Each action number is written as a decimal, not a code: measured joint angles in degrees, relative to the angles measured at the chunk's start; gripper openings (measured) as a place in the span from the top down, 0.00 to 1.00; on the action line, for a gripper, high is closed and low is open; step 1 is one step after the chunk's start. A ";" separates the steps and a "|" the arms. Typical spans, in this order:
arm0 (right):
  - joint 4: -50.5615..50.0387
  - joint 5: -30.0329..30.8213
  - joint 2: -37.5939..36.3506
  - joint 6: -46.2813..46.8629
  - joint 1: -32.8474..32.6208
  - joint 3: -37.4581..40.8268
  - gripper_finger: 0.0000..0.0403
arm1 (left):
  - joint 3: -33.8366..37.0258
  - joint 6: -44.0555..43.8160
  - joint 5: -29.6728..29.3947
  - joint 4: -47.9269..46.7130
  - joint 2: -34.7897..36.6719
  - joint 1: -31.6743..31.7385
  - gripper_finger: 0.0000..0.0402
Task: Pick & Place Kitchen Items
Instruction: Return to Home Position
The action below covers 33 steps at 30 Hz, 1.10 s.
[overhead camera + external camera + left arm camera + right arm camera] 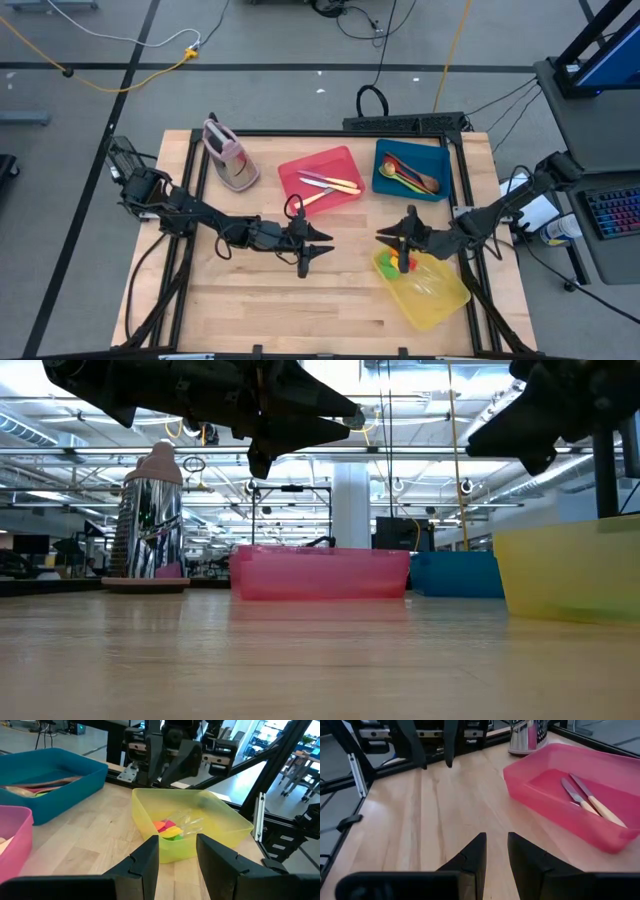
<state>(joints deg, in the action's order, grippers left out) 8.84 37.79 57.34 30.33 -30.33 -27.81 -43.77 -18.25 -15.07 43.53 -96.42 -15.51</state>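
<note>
Cream-handled knives (330, 184) lie in the red tray (300, 165); they also show in the right wrist view (590, 800). Green and brown spoons (408, 175) lie in the blue tray (440, 160). Clear-handled pieces with red, orange, yellow and green heads (170, 829) lie in the yellow tray (440, 300). My left gripper (178, 840) is open and empty, raised over bare table near the red tray's near side (320, 248). My right gripper (497, 837) is open by a narrow gap and empty, raised over the yellow tray's far left corner (385, 238). The two grippers face each other.
A pink-handled metal grater stands at the far left, beside the red tray. Bare wood (280, 300) lies along the near left of the table. The black frame rail (470, 200) runs along the right edge.
</note>
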 joint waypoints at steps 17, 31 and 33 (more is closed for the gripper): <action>31.34 1.32 0.02 -7.73 0.00 14.09 0.98 | 0.00 1.85 -0.02 0.00 0.02 0.00 0.98; 40.72 -7.79 -0.02 -12.99 -0.13 17.88 1.00 | -0.13 8.92 -3.47 -14.07 13.82 -3.56 0.99; 40.62 -7.88 -0.02 -13.05 -0.13 17.88 0.99 | -0.04 9.66 -3.28 -19.58 17.79 -4.47 0.99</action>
<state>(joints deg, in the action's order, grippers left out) 49.45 29.91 57.32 17.28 -30.46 -9.93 -43.81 -8.58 -18.35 23.94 -78.63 -19.97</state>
